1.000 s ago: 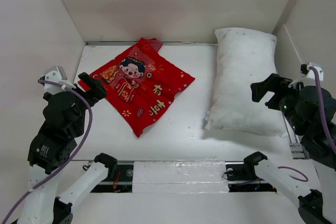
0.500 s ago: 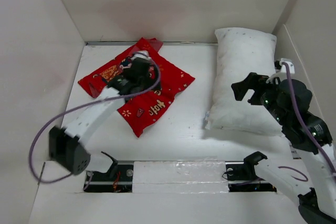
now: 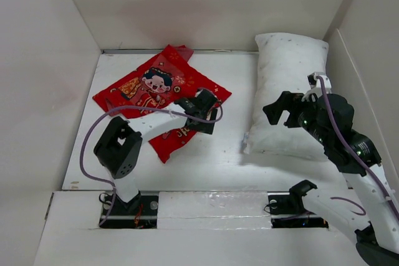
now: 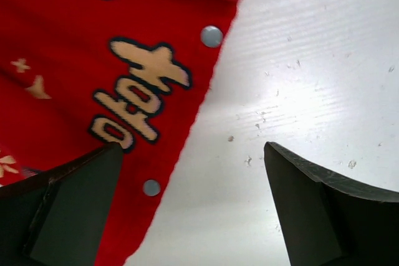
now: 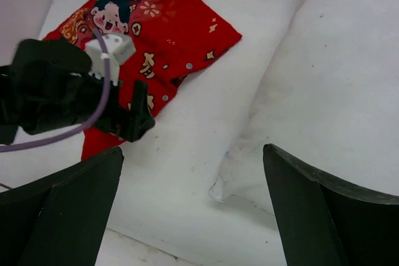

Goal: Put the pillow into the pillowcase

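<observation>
The red pillowcase (image 3: 156,85) lies flat at the back left of the table, its cartoon print facing up. My left gripper (image 3: 209,116) hangs open low over its right-hand edge. In the left wrist view, that edge of the pillowcase (image 4: 93,42), with its metal snaps, runs between the fingers of the left gripper (image 4: 192,149). One finger is over red cloth, the other over bare table. The white pillow (image 3: 290,73) lies lengthwise on the right. My right gripper (image 3: 280,109) is open above its near left part. From the right wrist, the pillow (image 5: 336,73), the pillowcase (image 5: 168,29) and the right gripper (image 5: 193,154) all show.
White walls box the table in on the left (image 3: 62,29), back and right (image 3: 368,42). A taped strip (image 3: 212,207) runs along the near edge between the arm bases. A band of bare table (image 3: 230,123) separates pillowcase and pillow.
My left arm swung from the far left across the pillowcase to its right edge. The right gripper moved left and down over the pillow. Pillow and pillowcase have stayed put.
</observation>
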You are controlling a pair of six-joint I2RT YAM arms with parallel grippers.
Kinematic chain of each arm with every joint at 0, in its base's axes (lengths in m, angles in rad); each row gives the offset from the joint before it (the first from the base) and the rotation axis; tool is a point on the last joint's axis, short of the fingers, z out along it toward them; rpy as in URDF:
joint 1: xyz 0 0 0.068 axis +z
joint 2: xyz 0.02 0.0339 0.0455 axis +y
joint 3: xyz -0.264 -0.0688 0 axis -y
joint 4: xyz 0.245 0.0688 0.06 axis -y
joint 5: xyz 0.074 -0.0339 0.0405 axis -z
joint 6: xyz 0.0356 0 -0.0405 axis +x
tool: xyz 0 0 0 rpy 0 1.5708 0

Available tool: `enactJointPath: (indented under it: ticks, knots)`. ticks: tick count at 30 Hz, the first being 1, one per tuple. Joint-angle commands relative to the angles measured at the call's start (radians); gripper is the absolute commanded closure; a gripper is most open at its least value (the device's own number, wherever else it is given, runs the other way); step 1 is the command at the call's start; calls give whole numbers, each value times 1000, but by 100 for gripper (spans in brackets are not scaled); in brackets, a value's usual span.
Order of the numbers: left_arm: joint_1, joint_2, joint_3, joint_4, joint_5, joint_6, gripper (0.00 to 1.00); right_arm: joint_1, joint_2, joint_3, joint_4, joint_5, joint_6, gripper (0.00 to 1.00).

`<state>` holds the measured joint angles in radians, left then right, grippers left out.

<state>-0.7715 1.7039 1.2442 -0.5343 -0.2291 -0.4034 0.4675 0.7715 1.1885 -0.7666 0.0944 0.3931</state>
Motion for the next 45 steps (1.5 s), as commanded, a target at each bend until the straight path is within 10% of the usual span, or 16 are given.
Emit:
enactJointPath:
  ticks: [1, 13, 30, 41, 45]
  knots:
    - [-34, 65, -5, -3, -32, -11, 6, 23, -9, 9, 72, -5, -20, 1]
    - [-34, 188, 43, -12, -176, -57, 27, 51, -40, 10, 61, -5, -29, 1]
    - [8, 163, 96, -1, -99, -32, 100, 69, -12, -12, 90, -24, -30, 1]
    - [8, 105, 162, -12, -23, 18, 97, 69, 38, -32, 108, -68, -30, 1]
    - [8, 125, 138, 17, 23, 18, 81, 69, 38, -32, 108, -68, -30, 1]
